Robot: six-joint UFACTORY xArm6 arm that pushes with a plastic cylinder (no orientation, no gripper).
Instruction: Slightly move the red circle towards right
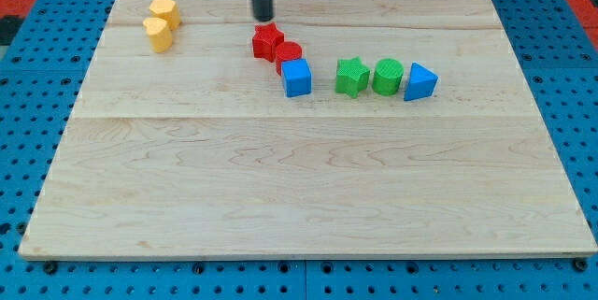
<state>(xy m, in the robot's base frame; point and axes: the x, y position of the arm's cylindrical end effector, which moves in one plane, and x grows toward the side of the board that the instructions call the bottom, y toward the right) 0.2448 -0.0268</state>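
Note:
The red circle [289,55] lies near the view's top centre of the wooden board [299,178]. It touches a red star [266,41] on its upper left and a blue cube [297,78] on its lower right. My tip [263,18] is the end of the dark rod, just above the red star and up-left of the red circle, apart from both.
A green star [351,77], a green circle [388,76] and a blue triangle [420,82] stand in a row right of the blue cube. Two yellow blocks [161,23] sit at the top left. Blue pegboard [28,20] surrounds the board.

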